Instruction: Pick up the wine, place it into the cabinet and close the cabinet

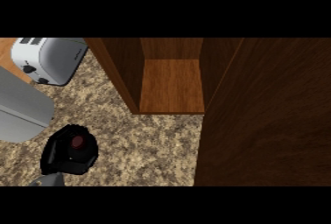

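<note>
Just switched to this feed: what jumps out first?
The open wooden cabinet at top centre, its bare shelf showing, and its dark door swung out across the right side. At lower left, the left robot hand is curled round the wine, only its red top visible. A silver toaster sits top left.

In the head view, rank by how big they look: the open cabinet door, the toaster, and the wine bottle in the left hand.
1. Cabinet door, largest, though nearness to the camera inflates it.
2. Toaster.
3. Wine bottle, mostly hidden by the left hand.

The left hand point(70, 151) hides most of the wine point(77, 141); the toaster point(47, 59) is cropped at the top edge.
</note>
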{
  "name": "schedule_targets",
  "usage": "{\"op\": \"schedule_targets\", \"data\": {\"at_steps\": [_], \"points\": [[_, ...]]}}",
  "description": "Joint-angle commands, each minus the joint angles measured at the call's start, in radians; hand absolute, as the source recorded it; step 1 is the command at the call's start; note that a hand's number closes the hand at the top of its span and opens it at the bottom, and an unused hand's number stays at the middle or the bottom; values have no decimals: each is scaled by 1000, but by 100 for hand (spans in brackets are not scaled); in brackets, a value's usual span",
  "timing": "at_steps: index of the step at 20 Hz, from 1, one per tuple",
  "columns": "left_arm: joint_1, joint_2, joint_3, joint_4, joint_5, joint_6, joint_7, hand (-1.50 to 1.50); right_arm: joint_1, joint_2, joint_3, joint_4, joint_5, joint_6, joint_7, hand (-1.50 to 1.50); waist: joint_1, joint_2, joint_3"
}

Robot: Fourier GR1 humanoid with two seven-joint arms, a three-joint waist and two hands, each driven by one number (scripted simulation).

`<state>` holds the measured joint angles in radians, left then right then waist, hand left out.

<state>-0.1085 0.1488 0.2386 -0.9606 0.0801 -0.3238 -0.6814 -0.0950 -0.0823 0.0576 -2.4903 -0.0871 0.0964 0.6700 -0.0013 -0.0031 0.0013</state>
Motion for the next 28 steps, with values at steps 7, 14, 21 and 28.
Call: {"op": "schedule_targets", "data": {"at_steps": [7, 14, 21, 28], "points": [[117, -50, -35, -371, 60, 33, 93, 150, 52, 19, 4, -117, -86, -1, 45, -150, 4, -2, 0], [164, -85, -112, -680, 149, 38, 378, 150, 3, -18, -102, -66, -156, 26, 28, -150, 5, -1, 0], [81, -146, -217, -850, 95, 191, 618, 150, 13, 25, 19, -111, -65, -6, 82, -150, -2, 0, -1], [64, -148, -478, -880, 56, 368, 605, 150, 77, 25, -37, -99, -125, 40, 1, -150, -10, 1, 0]]}}
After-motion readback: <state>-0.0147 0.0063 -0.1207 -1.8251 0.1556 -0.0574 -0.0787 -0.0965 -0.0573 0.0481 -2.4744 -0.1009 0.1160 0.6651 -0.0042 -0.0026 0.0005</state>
